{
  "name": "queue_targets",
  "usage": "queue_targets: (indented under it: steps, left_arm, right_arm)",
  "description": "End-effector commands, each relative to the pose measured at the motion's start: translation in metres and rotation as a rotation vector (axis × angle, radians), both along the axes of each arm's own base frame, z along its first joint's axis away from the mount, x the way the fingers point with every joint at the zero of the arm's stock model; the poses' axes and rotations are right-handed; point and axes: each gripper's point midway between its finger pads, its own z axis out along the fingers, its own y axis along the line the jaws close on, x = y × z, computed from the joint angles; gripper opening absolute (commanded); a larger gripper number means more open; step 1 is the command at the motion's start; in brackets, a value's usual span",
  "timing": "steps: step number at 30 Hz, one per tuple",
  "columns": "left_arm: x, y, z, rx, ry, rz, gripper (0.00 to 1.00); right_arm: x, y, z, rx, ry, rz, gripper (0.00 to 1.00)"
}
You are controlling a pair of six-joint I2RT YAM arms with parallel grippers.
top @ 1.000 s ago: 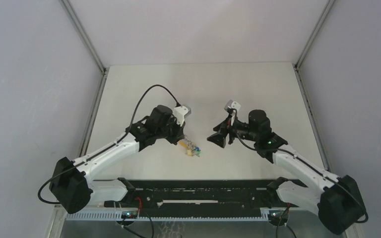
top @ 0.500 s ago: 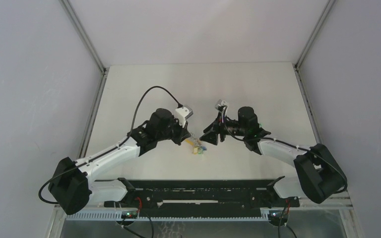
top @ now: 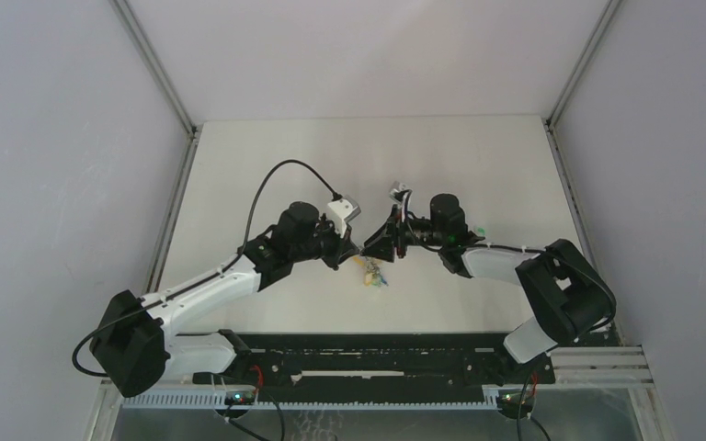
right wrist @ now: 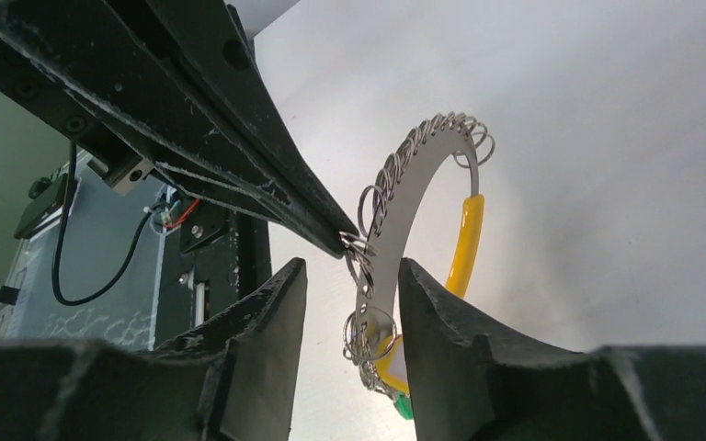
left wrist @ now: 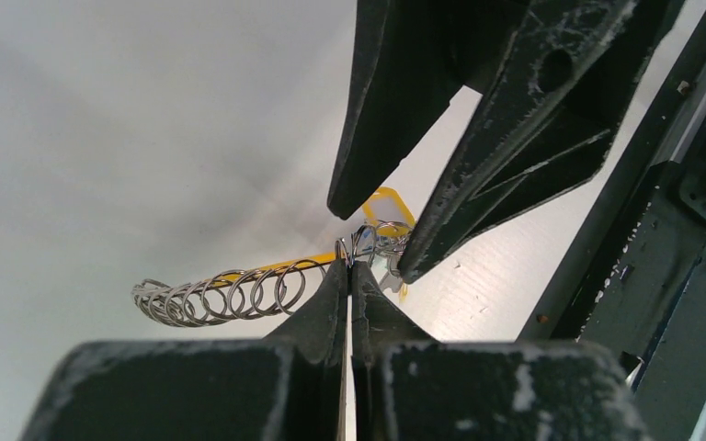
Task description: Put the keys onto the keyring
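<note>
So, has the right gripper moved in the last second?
Yes. The right gripper has shifted left, away from the table's right edge, up to the keyring.

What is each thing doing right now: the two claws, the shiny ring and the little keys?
keyring: pinched at one small ring, curved into a loop.
left gripper: shut on the keyring.
right gripper: open, one finger on each side of the keyring.
yellow band: attached along the loop.
keys: a green head shows at the loop's lower end; hooked on or not, cannot tell.
</note>
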Motion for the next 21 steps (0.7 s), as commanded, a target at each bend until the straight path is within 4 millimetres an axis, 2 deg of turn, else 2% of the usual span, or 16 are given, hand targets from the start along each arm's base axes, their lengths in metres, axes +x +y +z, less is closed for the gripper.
queue_targets:
  steps: [1, 11, 15, 21]
  left_arm:
    - [0.000, -0.010, 0.012, -0.054, -0.046, -0.037, 0.00]
    - [0.002, -0.008, 0.011, -0.053, -0.049, -0.019, 0.00]
    - [0.002, -0.008, 0.010, -0.050, -0.047, -0.014, 0.00]
    - [0.002, -0.007, 0.012, -0.054, -0.051, -0.014, 0.00]
  right_arm:
    - [0.006, 0.012, 0.025, 0.070, -0.060, 0.032, 0.40]
    - [-0.002, 0.009, 0.018, 0.034, -0.032, 0.065, 0.30]
    - [-0.005, 0.007, 0.019, 0.023, -0.037, 0.067, 0.29]
    - [-0.004, 0.005, 0.022, 0.026, -0.039, 0.066, 0.23]
